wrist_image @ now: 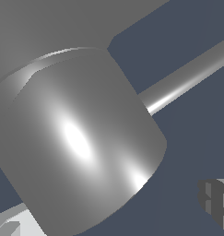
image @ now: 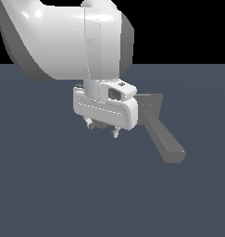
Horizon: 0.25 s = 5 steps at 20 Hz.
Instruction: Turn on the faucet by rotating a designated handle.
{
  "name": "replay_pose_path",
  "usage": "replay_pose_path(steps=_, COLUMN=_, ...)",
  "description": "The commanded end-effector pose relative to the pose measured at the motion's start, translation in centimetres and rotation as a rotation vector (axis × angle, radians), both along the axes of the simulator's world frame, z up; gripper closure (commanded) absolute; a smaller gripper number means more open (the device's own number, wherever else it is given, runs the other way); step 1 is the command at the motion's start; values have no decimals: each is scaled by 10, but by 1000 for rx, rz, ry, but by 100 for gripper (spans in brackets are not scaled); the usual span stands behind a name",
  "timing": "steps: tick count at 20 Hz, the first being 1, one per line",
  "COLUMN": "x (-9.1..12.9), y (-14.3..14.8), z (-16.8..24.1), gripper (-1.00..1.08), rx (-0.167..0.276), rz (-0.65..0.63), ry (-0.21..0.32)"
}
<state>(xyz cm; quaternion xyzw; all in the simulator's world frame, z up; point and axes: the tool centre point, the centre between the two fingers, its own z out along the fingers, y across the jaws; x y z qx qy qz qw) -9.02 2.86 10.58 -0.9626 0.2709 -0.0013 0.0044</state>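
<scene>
In the exterior view, the grey faucet shows as a flat plate with a long thick boxy bar running out toward the exterior view's right. My gripper hangs just beside the plate and hides the hub and handle there. In the wrist view, the round hub fills most of the picture, very close. The thin rod handle sticks out from it, and the plate lies behind. The gripper is open, with one fingertip showing well clear of the hub and touching nothing.
A plain dark blue-grey floor spreads around the faucet. The arm's large white links fill the upper part of the exterior view.
</scene>
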Motion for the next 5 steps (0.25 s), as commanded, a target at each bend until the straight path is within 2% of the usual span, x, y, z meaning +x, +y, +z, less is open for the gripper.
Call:
replay_pose_path(steps=1, x=-6, y=-92, z=-29, gripper=-84, rx=-41, rz=-212, ry=-1)
replay_pose_path(steps=2, x=-21, y=-56, z=-36, gripper=-88, rx=-15, rz=-306, ry=22)
replay_pose_path(steps=3, x=-30, y=-92, z=-45, gripper=-88, rx=7, rz=-383, ry=40)
replay_pose_path(steps=4, x=44, y=-71, z=-45, gripper=67, rx=5, rz=-304, ry=-21)
replay_pose_path(steps=5, x=38, y=-37, z=-20, gripper=67, rx=2, rz=-224, ry=-82)
